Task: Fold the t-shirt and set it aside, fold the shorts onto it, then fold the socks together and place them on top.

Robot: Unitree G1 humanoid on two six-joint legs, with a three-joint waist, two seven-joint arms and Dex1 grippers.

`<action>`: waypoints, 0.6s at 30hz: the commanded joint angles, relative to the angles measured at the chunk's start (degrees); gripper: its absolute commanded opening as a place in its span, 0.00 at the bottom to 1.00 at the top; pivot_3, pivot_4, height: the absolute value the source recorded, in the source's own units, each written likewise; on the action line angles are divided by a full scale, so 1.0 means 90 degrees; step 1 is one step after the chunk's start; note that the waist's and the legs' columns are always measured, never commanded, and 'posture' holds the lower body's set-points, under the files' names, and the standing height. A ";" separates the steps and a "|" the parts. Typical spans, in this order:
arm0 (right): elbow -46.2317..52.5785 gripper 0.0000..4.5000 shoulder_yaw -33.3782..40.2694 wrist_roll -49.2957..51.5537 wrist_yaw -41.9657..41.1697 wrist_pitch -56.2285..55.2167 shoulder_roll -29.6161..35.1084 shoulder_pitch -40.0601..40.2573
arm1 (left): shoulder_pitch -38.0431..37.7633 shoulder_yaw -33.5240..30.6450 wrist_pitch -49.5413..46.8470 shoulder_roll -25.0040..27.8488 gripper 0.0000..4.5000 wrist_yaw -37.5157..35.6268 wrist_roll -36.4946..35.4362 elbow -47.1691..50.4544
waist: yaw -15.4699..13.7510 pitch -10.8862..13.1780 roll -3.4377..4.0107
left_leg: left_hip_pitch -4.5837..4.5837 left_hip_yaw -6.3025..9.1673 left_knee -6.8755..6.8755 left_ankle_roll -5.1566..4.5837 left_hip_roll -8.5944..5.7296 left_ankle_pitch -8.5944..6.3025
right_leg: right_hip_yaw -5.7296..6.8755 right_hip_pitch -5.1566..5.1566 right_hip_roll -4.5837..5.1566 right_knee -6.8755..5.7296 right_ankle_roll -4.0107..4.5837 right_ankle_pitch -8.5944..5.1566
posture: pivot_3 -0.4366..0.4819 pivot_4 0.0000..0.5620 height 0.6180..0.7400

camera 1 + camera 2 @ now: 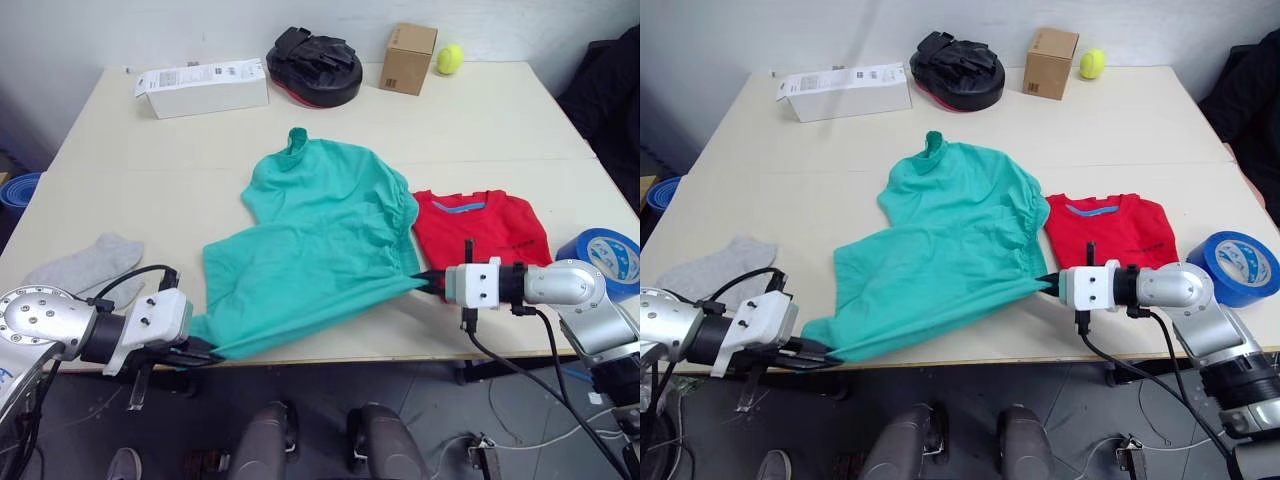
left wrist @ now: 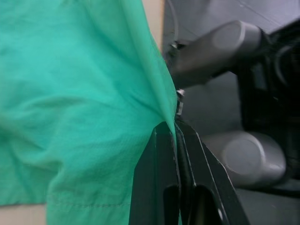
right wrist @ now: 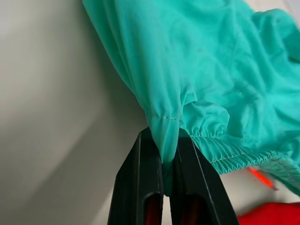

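Note:
The teal shorts [image 1: 310,255] lie spread across the middle of the table, stretched between both grippers. My left gripper [image 1: 205,350] is shut on a hem corner at the table's front edge; the cloth [image 2: 93,117] is pinched between its fingers [image 2: 159,187]. My right gripper [image 1: 428,279] is shut on the elastic waist [image 3: 206,136] at the shorts' right side. The red t-shirt [image 1: 485,228] lies folded flat to the right, beside the shorts' waist. Two grey socks lie at the front left of the table.
At the back of the table are a white box [image 1: 203,88], a black pad [image 1: 314,65], a cardboard box [image 1: 408,58] and a yellow ball [image 1: 449,59]. A blue tape roll [image 1: 606,260] sits at the right edge. A rolled-up blue mat [image 1: 18,188] is beyond the left edge.

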State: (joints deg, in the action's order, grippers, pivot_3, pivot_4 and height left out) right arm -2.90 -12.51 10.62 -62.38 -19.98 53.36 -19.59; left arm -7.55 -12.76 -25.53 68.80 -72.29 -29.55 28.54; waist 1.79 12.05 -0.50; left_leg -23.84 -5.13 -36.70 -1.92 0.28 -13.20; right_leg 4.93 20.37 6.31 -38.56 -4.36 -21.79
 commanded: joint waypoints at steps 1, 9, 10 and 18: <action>0.0555 0.00 0.0340 0.0482 -0.0503 0.0444 0.0286 0.0219 | -0.0201 -0.0275 -0.0168 0.0198 0.00 -0.0404 -0.0118 -0.0003 | -0.0017 0.0001 -0.0001 | 0.0001 -0.0003 0.0007 0.0000 -0.0001 0.0001 | 0.0000 0.0002 -0.0001 0.0001 -0.0001 0.0000 | 0.48 0.27 1.00; 0.1573 0.00 0.0599 0.1493 -0.1454 0.1832 0.0712 0.0703 | -0.0995 -0.1256 -0.1095 0.0614 0.00 -0.1778 -0.1047 0.0316 | -0.0024 0.0004 -0.0018 | 0.0023 -0.0009 0.0029 -0.0007 -0.0001 -0.0008 | -0.0013 -0.0006 -0.0001 0.0007 -0.0005 0.0013 | 0.48 0.27 1.00; 0.1726 0.00 0.0643 0.1697 -0.1581 0.2097 0.0804 0.0766 | -0.1061 -0.1368 -0.1166 0.0650 0.00 -0.1927 -0.1107 0.0304 | -0.0026 0.0004 -0.0018 | 0.0031 -0.0009 0.0043 0.0006 -0.0001 -0.0010 | -0.0014 -0.0010 -0.0001 0.0017 -0.0002 0.0019 | 0.48 0.27 1.00; 0.2235 0.00 0.1013 0.2248 -0.1436 0.3353 0.0756 0.1038 | 0.0816 -0.0285 0.0259 0.0744 0.00 -0.1538 -0.0048 -0.1331 | -0.0085 0.0004 -0.0020 | 0.0067 -0.0011 0.0097 0.0013 0.0002 -0.0006 | -0.0012 -0.0048 -0.0002 0.0090 0.0007 0.0031 | 0.48 0.27 1.00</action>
State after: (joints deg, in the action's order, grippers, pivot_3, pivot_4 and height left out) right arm 17.28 -5.86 30.79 -76.39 8.94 60.39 -10.28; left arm -3.35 -17.76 -25.85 75.02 -85.89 -32.79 20.58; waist 1.03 12.08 -0.68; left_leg -23.24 -5.22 -35.81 -1.81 0.29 -13.25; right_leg 4.83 19.94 6.30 -37.74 -4.30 -21.50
